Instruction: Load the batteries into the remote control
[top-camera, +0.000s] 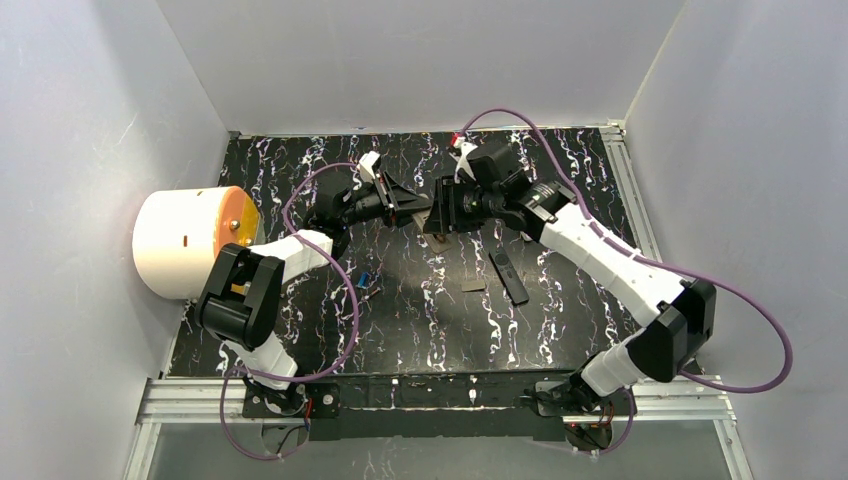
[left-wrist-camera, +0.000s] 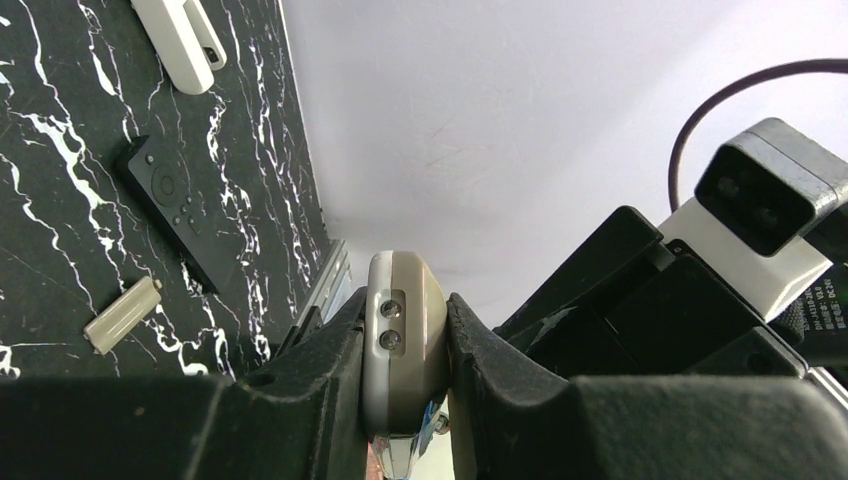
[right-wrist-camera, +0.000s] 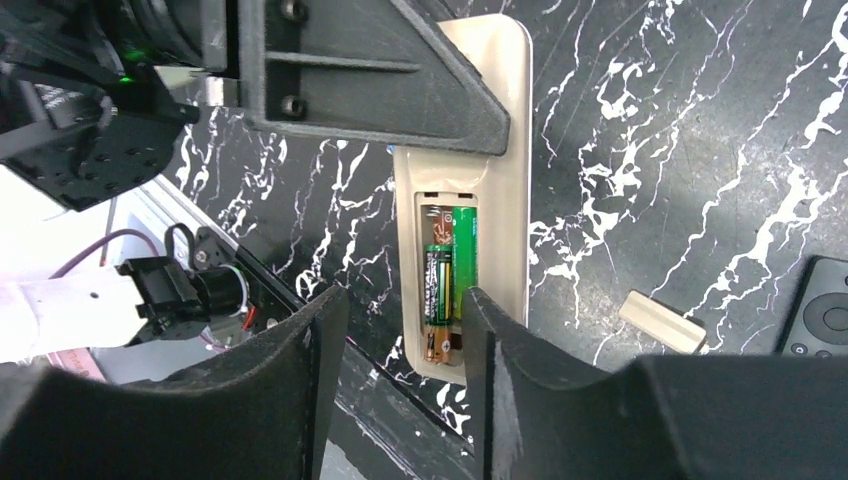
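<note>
Left pincer (left-wrist-camera: 405, 335): pressed onto the beige plastic remote control (left-wrist-camera: 405, 300), one finger on each long side, remote seen end-on betw. them. Firm pinch.

Right pincer (right-wrist-camera: 400, 292): fingers spread, nothing betw. them, facing the remote's open back.

Batt. bay sits just beyond my right fingertips. Two small cylindrical batteries (right-wrist-camera: 438, 290) lie in it side by side, one bright green, one dark green w/ gold end. Left pincer's black finger covers the remote's far half in that view.

Small blue cylindrical battery (top-camera: 364, 279) lies on the black white-veined table (top-camera: 420, 320), toward my base from left pincer, well apart from it.

Flat beige rectangular cover (right-wrist-camera: 660, 322) on table to right of right pincer. Slim black remote (right-wrist-camera: 820, 320) near it, further right, not touching.
</note>
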